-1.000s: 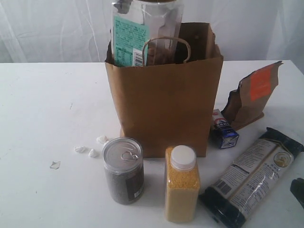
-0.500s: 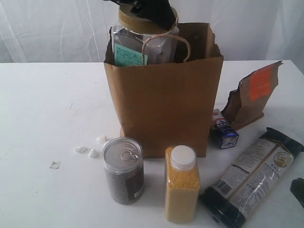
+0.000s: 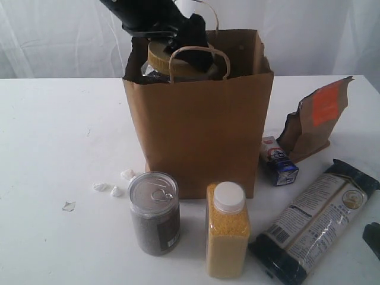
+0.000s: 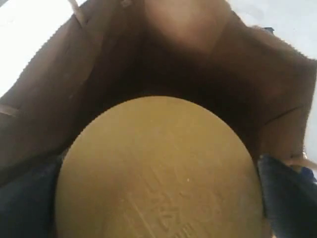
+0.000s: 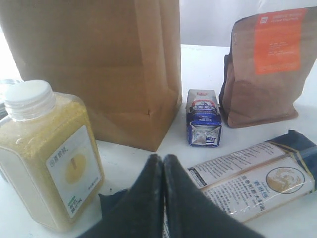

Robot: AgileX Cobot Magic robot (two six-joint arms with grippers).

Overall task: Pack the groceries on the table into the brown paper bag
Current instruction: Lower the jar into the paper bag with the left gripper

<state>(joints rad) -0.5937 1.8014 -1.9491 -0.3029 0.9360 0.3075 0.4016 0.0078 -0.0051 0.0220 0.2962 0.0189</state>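
The brown paper bag [image 3: 199,136] stands upright mid-table. My left gripper [image 3: 181,50] reaches into its mouth, shut on the clear jar by its olive lid [image 3: 178,64]; only the lid and shoulder show above the rim. In the left wrist view the lid [image 4: 158,168] fills the space between my dark fingers [image 4: 290,198], with the bag's inside beyond. On the table [image 3: 47,136] in front stand the silver can [image 3: 154,211] and yellow-grain bottle [image 3: 227,231]. To the right are the carton [image 3: 278,160], pouch [image 3: 314,122] and dark-blue packet [image 3: 314,219]. My right gripper [image 5: 163,161] rests shut and empty near the packet [image 5: 252,178].
Small white crumbs [image 3: 113,187] and a clear scrap [image 3: 69,206] lie left of the can. A white curtain hangs behind the table. The right gripper's tip [image 3: 373,237] shows at the front right edge. The bottle [image 5: 47,158] and can stand close before the bag [image 5: 99,64].
The left gripper has lowered the jar well down into the bag, so its label no longer shows. The bag has shifted slightly left. The right arm has not moved.
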